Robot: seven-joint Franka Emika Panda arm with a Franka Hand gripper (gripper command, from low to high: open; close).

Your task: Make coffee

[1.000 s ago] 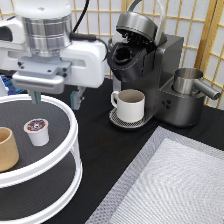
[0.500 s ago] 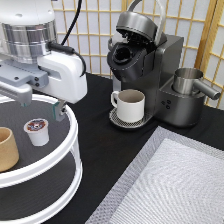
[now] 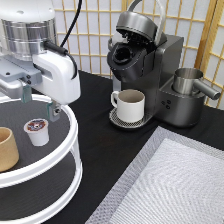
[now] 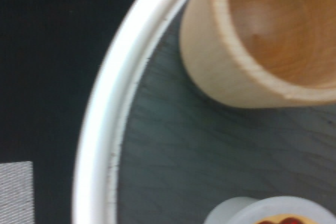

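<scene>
The coffee pod (image 3: 37,131), white with a dark red-brown foil top, stands on the upper tier of a round white stand (image 3: 74,131). Its edge shows in the wrist view (image 4: 274,216). My gripper (image 3: 39,102) hangs just above the pod, open, with one finger on each side and touching nothing. The black coffee machine (image 3: 150,60) stands at the exterior view's top right of centre with its lid raised and its pod chamber open. A white handled mug (image 3: 131,105) sits on its drip tray.
A tan handleless cup (image 3: 6,149) stands on the same tier at the pod's left, seen close in the wrist view (image 4: 262,50). A metal jug (image 3: 190,82) sits beside the machine. A grey mat (image 3: 170,185) covers the bottom right. The stand has a lower tier.
My hand has moved toward the exterior view's left, turned and come down over the pod. The pod, cup and mug have not moved.
</scene>
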